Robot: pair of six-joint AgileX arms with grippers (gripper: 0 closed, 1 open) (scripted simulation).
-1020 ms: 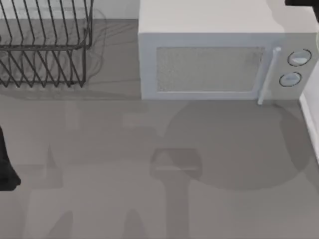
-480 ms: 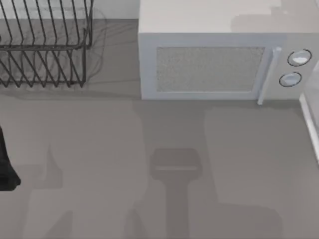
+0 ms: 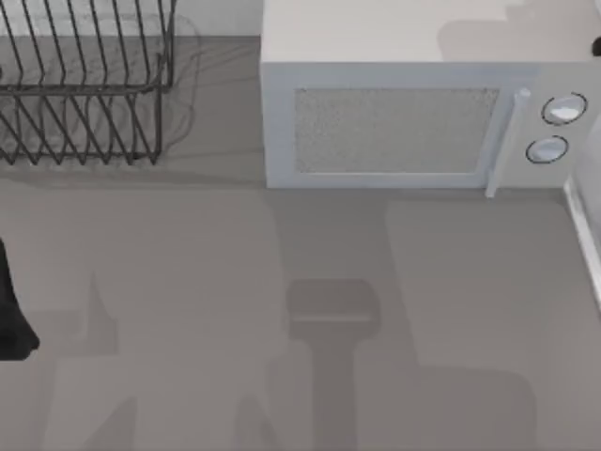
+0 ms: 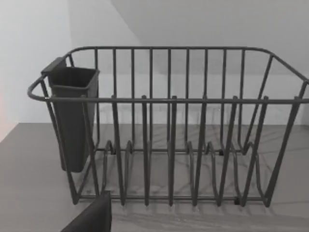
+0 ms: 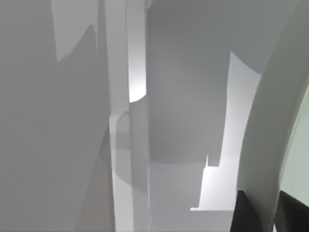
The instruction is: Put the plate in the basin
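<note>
The plate (image 5: 270,145) appears in the right wrist view as a broad pale curved rim with a mint-green face, held close to the camera. My right gripper is shut on the plate, with a dark finger (image 5: 251,215) on each side of the rim. Pale white walls (image 5: 174,116), apparently the basin's, lie beyond the plate. In the top view a white edge (image 3: 584,235) of the basin runs along the table's right side. A dark bit of my right arm (image 3: 596,45) shows at the far right. My left arm (image 3: 11,315) is parked at the table's left edge.
A dark wire dish rack (image 3: 84,85) stands at the back left, and in the left wrist view (image 4: 169,130) it carries a dark cup holder (image 4: 72,116). A white microwave (image 3: 413,103) with its door closed fills the back middle and right.
The large round shadow in front of the microwave has gone from the table, replaced by straighter shadows. The right arm's dark part at the top right corner has shifted. The left arm has not moved.
</note>
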